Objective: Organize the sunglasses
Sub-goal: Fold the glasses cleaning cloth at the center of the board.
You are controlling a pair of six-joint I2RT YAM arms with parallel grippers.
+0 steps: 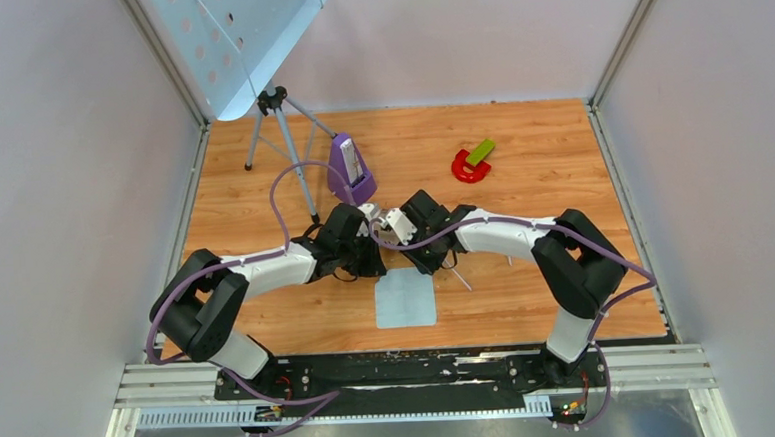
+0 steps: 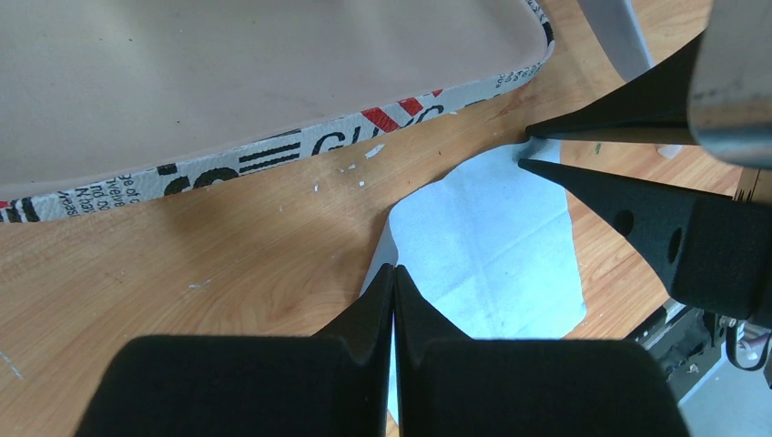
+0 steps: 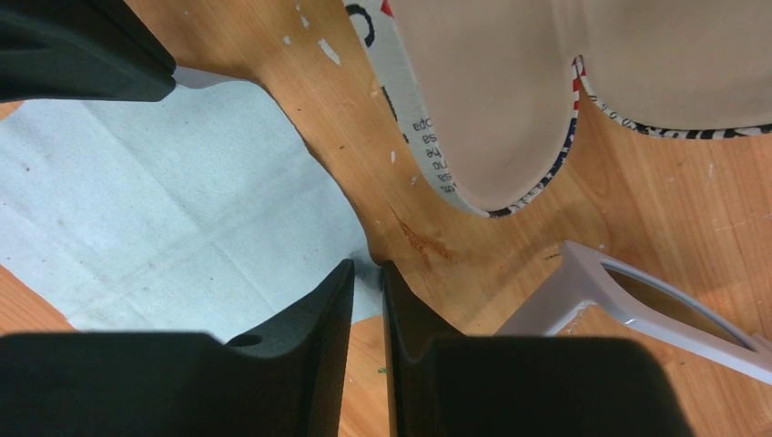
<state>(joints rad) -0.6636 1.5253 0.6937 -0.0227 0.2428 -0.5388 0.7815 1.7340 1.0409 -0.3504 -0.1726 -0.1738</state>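
Pale lilac walls (image 1: 52,196) around a wood-grain tabletop (image 1: 540,150), metal rail (image 1: 162,391) along near edge

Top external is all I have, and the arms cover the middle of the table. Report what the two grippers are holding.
Observer: In the left wrist view, the left gripper is shut on the light blue cloth and the right gripper is closing on it, one at each end of the same edge.
Operator: Now locate the sunglasses for me.
Observer: In the right wrist view, the sunglasses lie on the table in neither gripper. They are just beside the right gripper's fingers and near the open flag-printed case.
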